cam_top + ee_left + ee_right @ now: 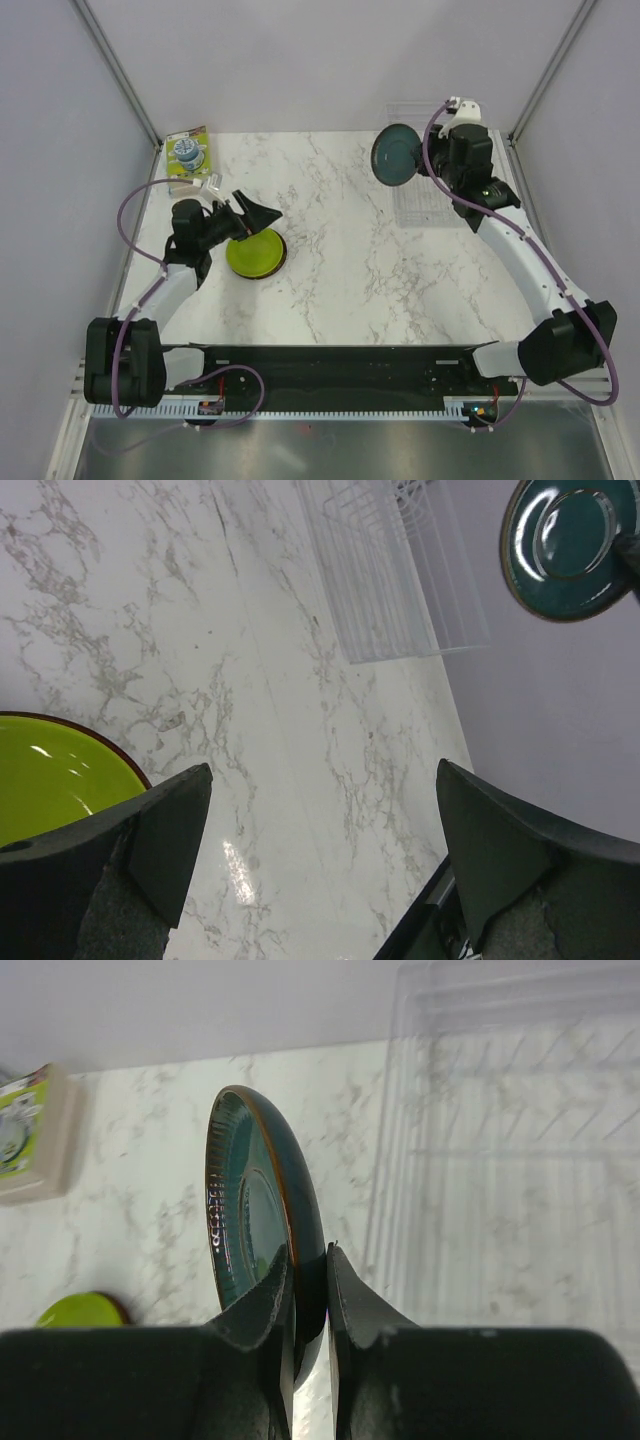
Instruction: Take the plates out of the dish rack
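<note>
My right gripper (420, 160) is shut on the rim of the dark teal-blue plate (396, 155) and holds it on edge in the air, just left of the clear dish rack (432, 190). In the right wrist view the fingers (352, 1295) pinch the plate (250, 1220) beside the rack (510, 1160). The lime green plate (252, 255) lies flat on the table and has a dark brown rim. My left gripper (255, 212) is open and empty just above its far edge. The left wrist view shows the green plate (50, 775), the rack (390, 580) and the teal plate (565, 545). No plates show in the rack.
A flat box (188, 158) with a blue-white picture lies at the back left corner, also in the right wrist view (25, 1135). Grey walls and metal posts close in the marble table (340, 280).
</note>
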